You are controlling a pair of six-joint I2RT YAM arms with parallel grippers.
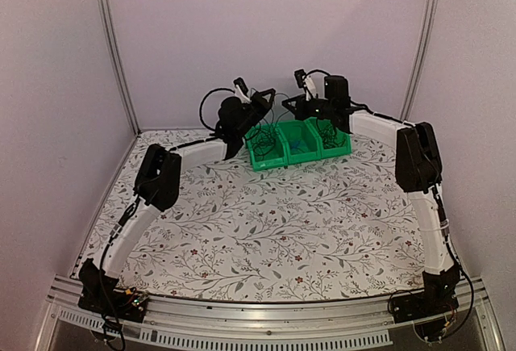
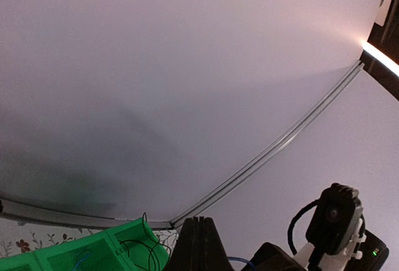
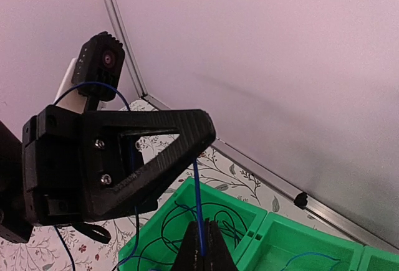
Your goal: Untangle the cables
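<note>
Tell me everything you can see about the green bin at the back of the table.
The green bin looks like moulded plastic: three open-topped compartments joined in a row. It sits flat on the floral table near the back wall, turned slightly askew. Thin black cables lie looped in the two outer compartments, and a blue cable lies in the middle one. The left gripper and the right gripper, both shut, hang over it.

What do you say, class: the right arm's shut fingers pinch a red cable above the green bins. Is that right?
No. The cable is blue, not red. The right arm's shut fingers do pinch it above the green bins, as the right wrist view shows.
</note>
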